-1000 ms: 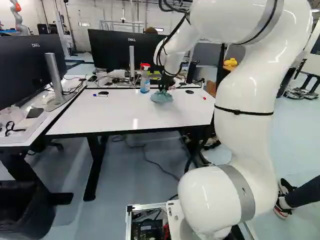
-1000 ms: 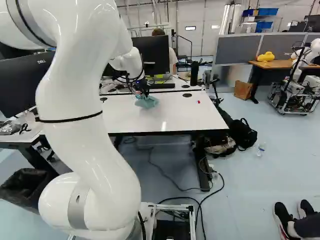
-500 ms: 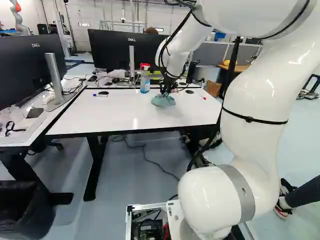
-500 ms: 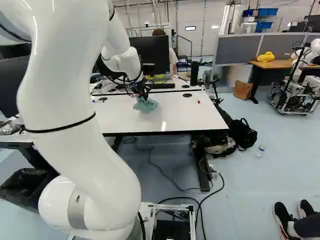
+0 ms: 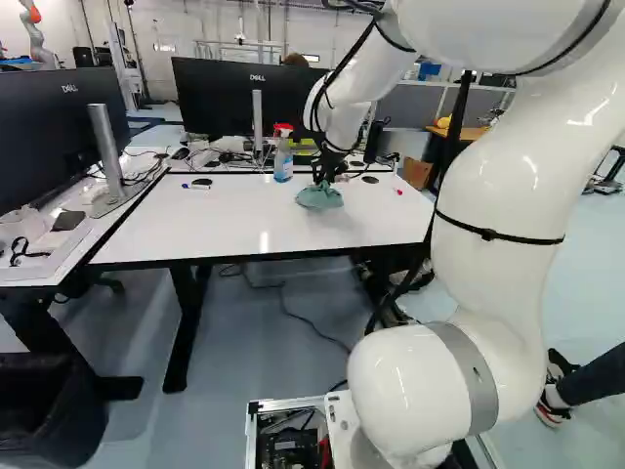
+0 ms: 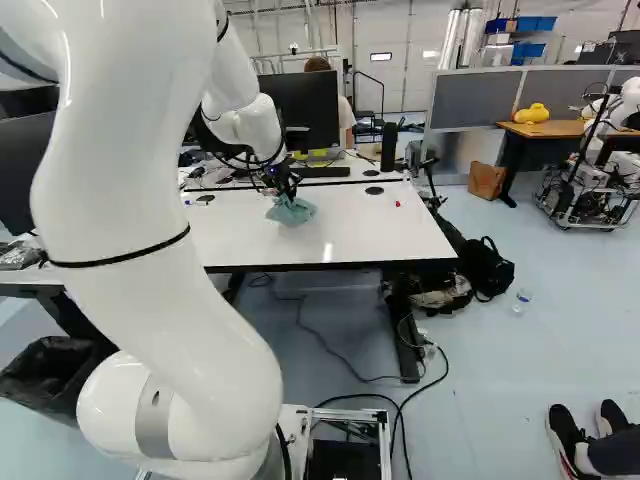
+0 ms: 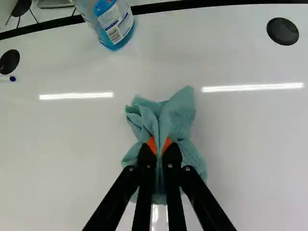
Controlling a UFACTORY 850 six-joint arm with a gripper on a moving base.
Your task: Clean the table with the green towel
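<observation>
Nearest, the white arm (image 5: 488, 176) rises from the joint at the foot of both base views and reaches forward over the table (image 5: 225, 230), presumably so the wrist can point down at the far half. The bin (image 5: 49, 405) stands on the floor at the left of the left base view, apart from the work. The claw (image 7: 160, 146) is drawn in narrow, its orange pads pinching a raised fold of the towel (image 7: 179, 113) from two sides. The towel is the green one, toward the table's back edge; the rest of it bunches and spreads around the pads, likely so that cloth, not hard fingers, meets the surface. It appears to rest on the tabletop; how firmly it presses, cannot tell. Judgement: wiping position, extent of cleaning unknown. Next move calls for a low, level sweep with light downward force; risk is the fold slipping out or the pads scraping. Just beyond the towel, off to one side, the spray bottle (image 5: 283, 161) stands upright near the back edge, probably parked there after or for spraying; a wide stroke could tip it. The marker (image 5: 195, 187) lies by a black disc (image 5: 202, 182) and may roll if caught. Farther back, the monitor (image 5: 215, 98) stands behind the table.
</observation>
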